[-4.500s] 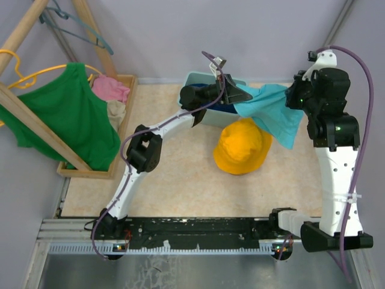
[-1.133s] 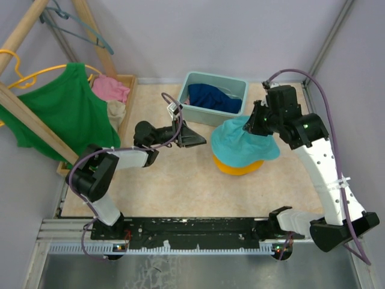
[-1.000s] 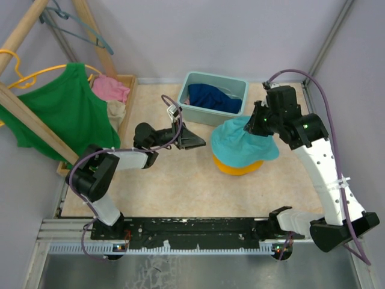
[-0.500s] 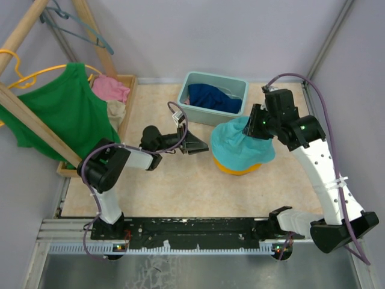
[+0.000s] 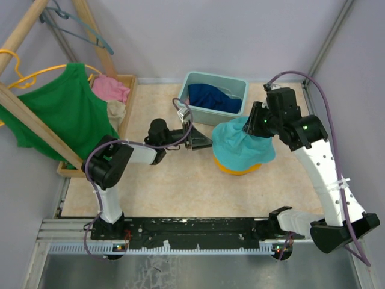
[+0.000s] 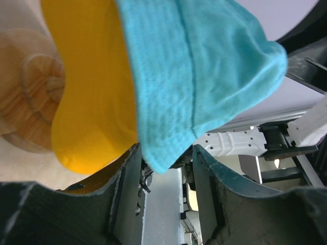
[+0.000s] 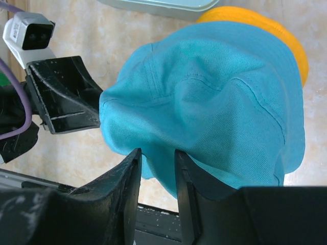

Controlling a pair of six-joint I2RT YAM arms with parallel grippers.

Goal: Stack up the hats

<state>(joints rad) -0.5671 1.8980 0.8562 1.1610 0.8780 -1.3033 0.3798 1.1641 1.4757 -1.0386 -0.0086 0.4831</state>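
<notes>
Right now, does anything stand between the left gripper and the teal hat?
Nothing visible does. The teal hat sits on the orange-yellow hat, and its brim edge hangs at the left gripper's open jaws.

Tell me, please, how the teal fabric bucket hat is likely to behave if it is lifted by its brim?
Probably floppy: the teal fabric bucket hat is dented and creased where it drapes over the orange-yellow fabric bucket hat. Likely light: its thin brim curls freely. Lifted by one edge, it would probably sag rather than hold shape.
</notes>
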